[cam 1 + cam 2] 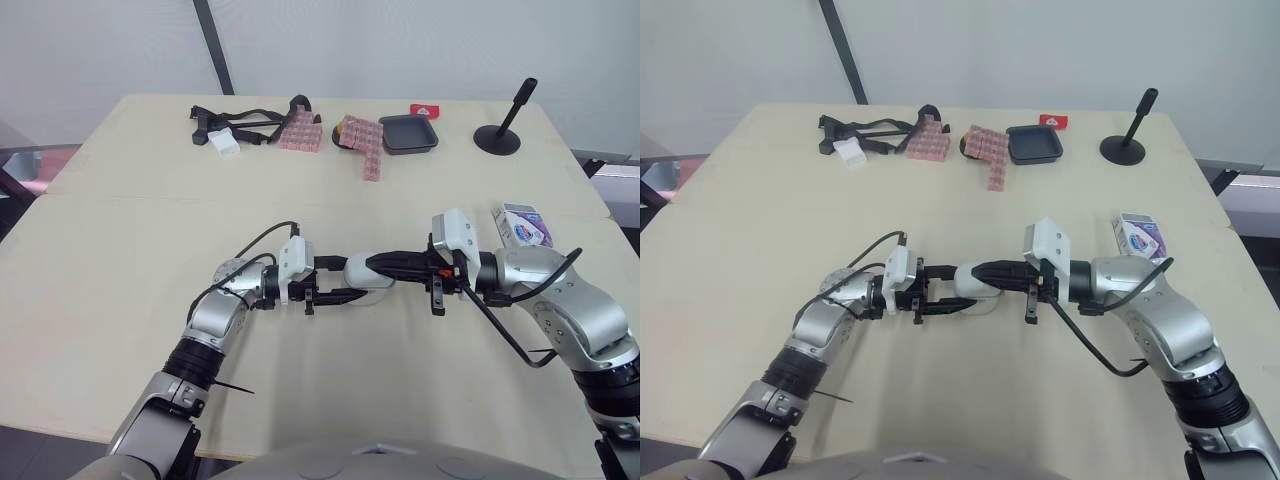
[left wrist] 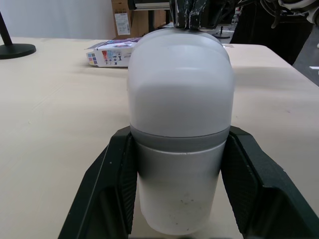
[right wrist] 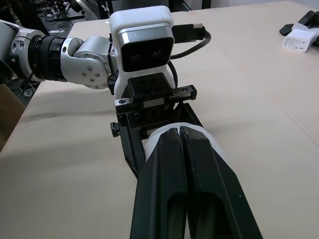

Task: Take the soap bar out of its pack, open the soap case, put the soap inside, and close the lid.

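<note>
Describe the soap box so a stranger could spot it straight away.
On the pale table, look near its right edge, just past the robot's right arm. The soap box lies there alone: a white carton with purple print, unlike the pink blocks and black tray farther back.

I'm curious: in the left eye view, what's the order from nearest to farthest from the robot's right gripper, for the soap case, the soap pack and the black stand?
From the right gripper:
1. white and grey soap case: right under it, touching.
2. purple and white soap pack: by the right forearm, on the table's right side.
3. black stand with round base: at the far right corner.
</note>
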